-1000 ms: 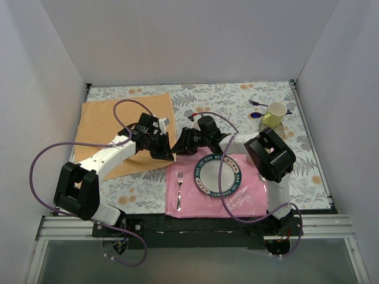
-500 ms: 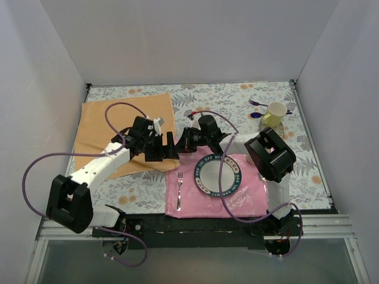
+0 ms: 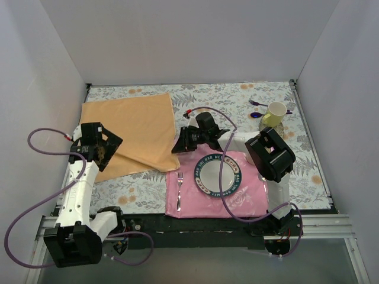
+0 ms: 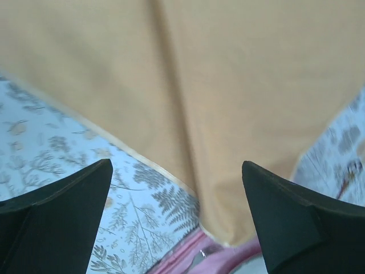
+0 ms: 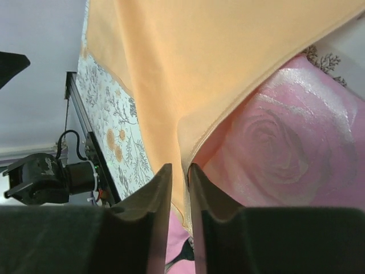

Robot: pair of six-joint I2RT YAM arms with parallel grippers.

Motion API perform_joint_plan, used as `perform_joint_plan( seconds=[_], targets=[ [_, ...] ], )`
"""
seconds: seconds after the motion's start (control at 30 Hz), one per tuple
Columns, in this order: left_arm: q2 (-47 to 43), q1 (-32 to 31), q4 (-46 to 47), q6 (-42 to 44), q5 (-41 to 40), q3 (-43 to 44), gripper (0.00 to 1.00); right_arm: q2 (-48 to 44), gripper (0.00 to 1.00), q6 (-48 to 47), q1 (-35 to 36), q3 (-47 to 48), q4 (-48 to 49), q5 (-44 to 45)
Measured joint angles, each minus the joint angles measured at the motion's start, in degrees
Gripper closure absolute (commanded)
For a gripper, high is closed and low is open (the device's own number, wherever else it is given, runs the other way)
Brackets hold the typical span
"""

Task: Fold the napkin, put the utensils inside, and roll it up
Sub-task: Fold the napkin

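Observation:
The peach-gold napkin (image 3: 130,127) lies spread at the back left of the table, its near right corner reaching the pink mat (image 3: 249,198). My right gripper (image 3: 177,145) is at that corner. In the right wrist view its jaws (image 5: 179,166) are nearly together with the napkin (image 5: 188,68) corner pinched between them, just above the pink mat (image 5: 285,148). My left gripper (image 3: 108,148) hangs wide open over the napkin's left edge, holding nothing (image 4: 177,165); the napkin (image 4: 228,85) fills its view. One utensil, a slim fork (image 3: 179,189), lies on the mat's left side.
A blue-rimmed plate (image 3: 204,177) sits on the pink mat. At the back right stand a yellow mug (image 3: 275,113) and a purple fork and spoon. White walls close in the floral table on three sides. Purple cables loop over both arms.
My left gripper has opened, let go of the napkin and swung back to the far left. The right gripper has stayed at the napkin's near right corner.

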Motion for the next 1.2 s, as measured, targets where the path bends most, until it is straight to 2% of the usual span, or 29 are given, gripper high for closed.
perform_joint_plan(
  seconds=[0.13, 0.23, 0.53, 0.7, 0.8, 0.87, 0.93, 1.2],
  targets=[
    [-0.09, 8.72, -3.23, -5.33, -4.39, -4.00, 0.02, -0.76, 0.49, -4.24, 0.00, 0.00, -4.63, 1.53],
    [0.15, 14.91, -4.04, -7.50, -6.01, -7.52, 0.02, -3.63, 0.45, -7.30, 0.11, -0.66, -7.96, 3.13],
    [10.08, 23.15, -2.73, -10.93, -15.96, -6.75, 0.03, -16.48, 0.47, -13.77, 0.09, -2.69, -11.47, 5.38],
    [16.46, 26.08, -0.04, -11.56, -20.11, -7.37, 0.22, -18.16, 0.48, -14.84, -0.20, -4.44, -12.33, 5.75],
    [17.35, 27.93, 2.56, -9.90, -21.81, -8.22, 0.32, -18.18, 0.48, -14.88, -0.59, -4.98, -12.50, 5.81],
    [17.77, 28.70, 4.68, -8.72, -22.77, -8.26, 0.35, -18.18, 0.49, -14.86, -0.72, -5.09, -12.52, 5.79],
    [18.97, 28.92, 6.82, -7.54, -23.26, -8.26, 0.43, -18.18, 0.49, -14.82, -0.87, -5.14, -12.50, 5.75],
    [24.33, 28.92, 12.66, -4.96, -22.73, -8.44, 0.43, -18.18, 0.50, -14.73, -1.29, -5.38, -12.48, 5.33]
  ],
)
